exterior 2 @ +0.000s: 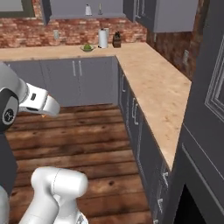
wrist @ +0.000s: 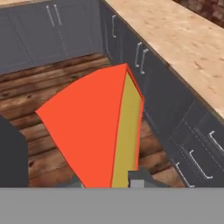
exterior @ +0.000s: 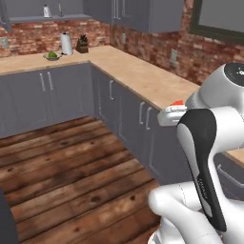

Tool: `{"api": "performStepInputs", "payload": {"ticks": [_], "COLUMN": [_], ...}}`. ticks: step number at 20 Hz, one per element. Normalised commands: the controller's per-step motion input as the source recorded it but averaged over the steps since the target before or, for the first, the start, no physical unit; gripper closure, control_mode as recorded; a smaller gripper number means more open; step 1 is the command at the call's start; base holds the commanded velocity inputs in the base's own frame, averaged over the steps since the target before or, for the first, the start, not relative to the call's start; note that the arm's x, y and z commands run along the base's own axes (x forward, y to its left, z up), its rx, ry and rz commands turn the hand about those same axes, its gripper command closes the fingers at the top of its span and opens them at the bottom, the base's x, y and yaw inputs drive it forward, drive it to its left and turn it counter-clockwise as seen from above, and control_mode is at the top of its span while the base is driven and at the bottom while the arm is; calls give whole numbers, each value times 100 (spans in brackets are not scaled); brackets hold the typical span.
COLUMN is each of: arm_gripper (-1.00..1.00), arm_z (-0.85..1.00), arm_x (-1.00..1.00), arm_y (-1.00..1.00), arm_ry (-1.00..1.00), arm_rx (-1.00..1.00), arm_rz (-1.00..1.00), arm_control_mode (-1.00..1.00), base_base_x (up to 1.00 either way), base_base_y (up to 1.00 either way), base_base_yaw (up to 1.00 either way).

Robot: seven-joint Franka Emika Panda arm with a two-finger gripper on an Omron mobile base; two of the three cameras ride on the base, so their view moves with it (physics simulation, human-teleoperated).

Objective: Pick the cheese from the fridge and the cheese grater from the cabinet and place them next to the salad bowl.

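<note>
Item: cheese [wrist: 100,131], one wedge, red rind face and yellow cut side, held between my gripper [wrist: 107,181] jaws, which stand narrow on its pointed end. I see it carried in the air above the wooden floor [exterior: 71,162], just off the counter front; a red sliver of it shows at the hand in the left base view.

Step in hand, as I judge it: carry the wedge to the salad bowl [exterior: 52,56], which sits far off on the back counter [exterior: 143,76] near the corner. I want to keep the grip firm, hold the wedge level, clear the counter edge, and set it down beside the bowl, not in it.

Count:
- salad bowl, one, green lettuce ball inside.
- paper towel roll [exterior: 66,44], one, upright, near the bowl.
- knife block [exterior: 82,44], one, just beside the roll.
- cheese grater [exterior: 46,11], one, on the open cabinet [exterior: 28,18] shelf above, not yet fetched.
- second small item [exterior: 60,9] near the grater, too small to name.
</note>
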Motion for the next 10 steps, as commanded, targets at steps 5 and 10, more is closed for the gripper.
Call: {"api": "performStepInputs", "payload": {"ticks": [5,10], "arm_gripper": [100,100], "arm_z": [0,0], "arm_x": [0,0], "arm_y": [0,0], "arm_ry": [0,0], "arm_rx": [0,0], "arm_rz": [0,0], "arm_control_mode": [100,100], "base_base_x": [100,100], "base_base_y": [0,0], "base_base_yaw": [19,18]}}
